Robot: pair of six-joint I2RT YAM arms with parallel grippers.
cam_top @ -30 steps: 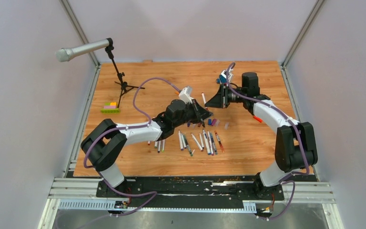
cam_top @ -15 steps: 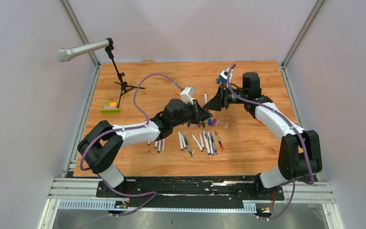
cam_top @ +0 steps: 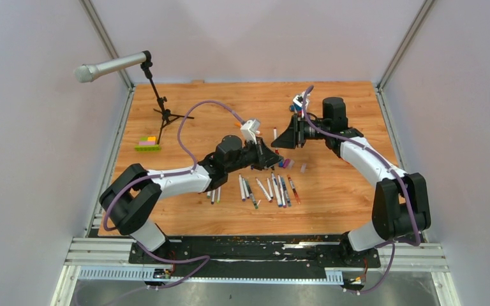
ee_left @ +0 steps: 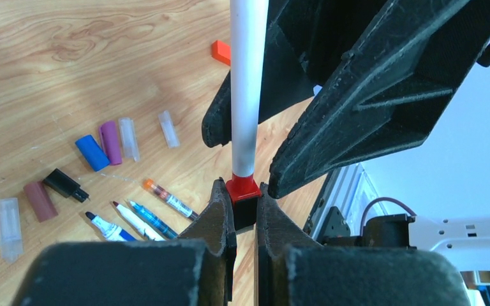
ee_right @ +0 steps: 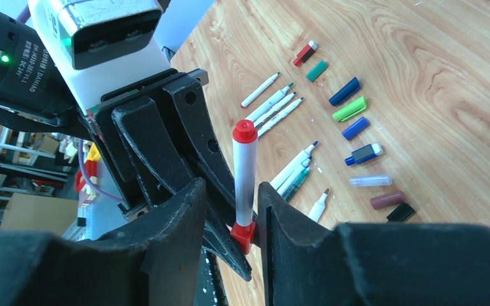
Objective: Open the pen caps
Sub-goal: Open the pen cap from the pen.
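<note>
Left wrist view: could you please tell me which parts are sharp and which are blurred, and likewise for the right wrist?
Left wrist: the pen and loose caps are sharp, the nearest finger bases soft, the right background washed out. Right wrist: pen sharp, near fingers blurred.

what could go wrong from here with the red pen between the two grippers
1. The left gripper pinches the pen only by its red cap, so a sideways tug could lever it out.
2. The right gripper stands open around the barrel, and the red tail end shows beyond its fingers; closing here may push the pen sideways.
3. A dropped pen would land among the loose caps.
</note>
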